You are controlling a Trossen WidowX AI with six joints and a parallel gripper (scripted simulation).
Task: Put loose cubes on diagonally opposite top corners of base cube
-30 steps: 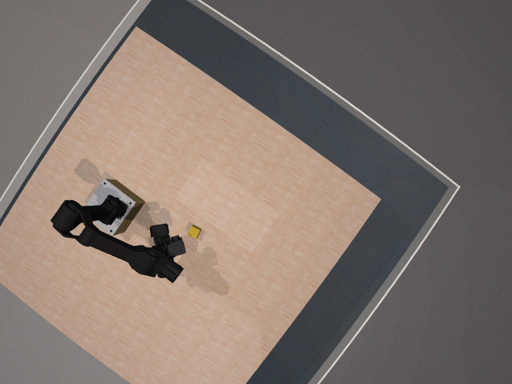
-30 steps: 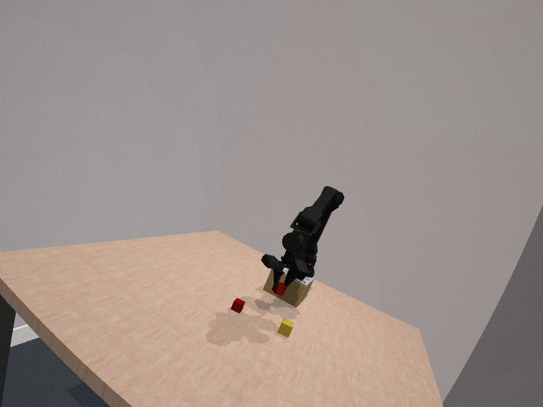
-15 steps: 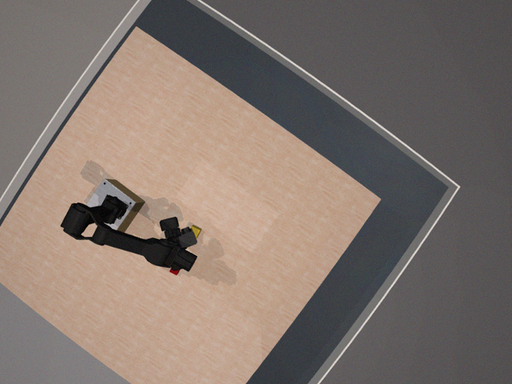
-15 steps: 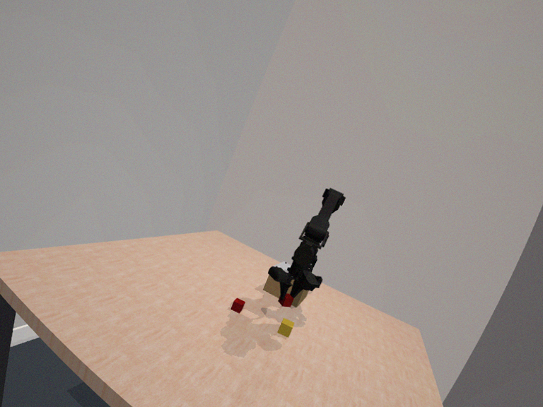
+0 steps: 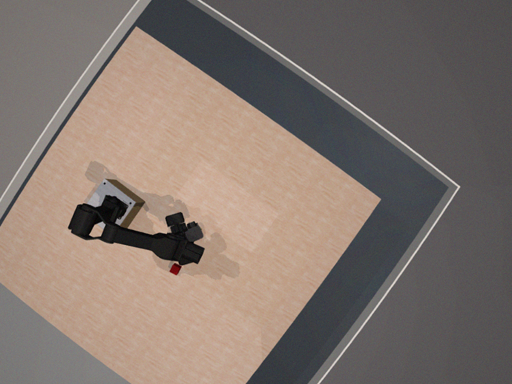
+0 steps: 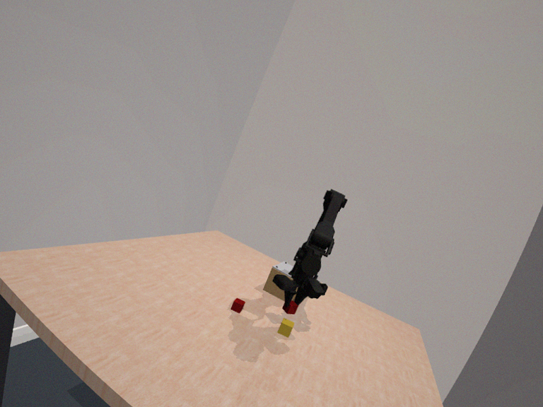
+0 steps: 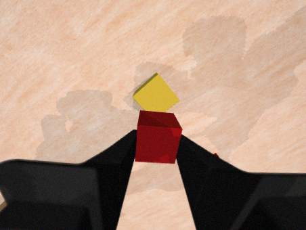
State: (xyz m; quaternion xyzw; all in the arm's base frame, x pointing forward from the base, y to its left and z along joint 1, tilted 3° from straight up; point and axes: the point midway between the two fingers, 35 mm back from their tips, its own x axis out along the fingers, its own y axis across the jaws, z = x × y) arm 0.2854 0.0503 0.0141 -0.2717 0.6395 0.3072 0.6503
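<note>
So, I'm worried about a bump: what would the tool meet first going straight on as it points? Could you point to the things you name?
Probably the yellow cube (image 6: 285,328) (image 7: 156,95), touched by the red cube (image 6: 290,308) (image 7: 157,145) in the tool (image 5: 183,230) (image 6: 291,304) (image 7: 156,135). Depth is unclear, so it might just miss and meet the table (image 5: 292,197) (image 6: 142,308) (image 7: 68,44).

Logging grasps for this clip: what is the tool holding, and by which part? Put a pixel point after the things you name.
A red cube (image 6: 290,307) (image 7: 157,145), pinched by two opposite side faces between the tool's (image 6: 292,305) (image 7: 158,145) fingertips.
</note>
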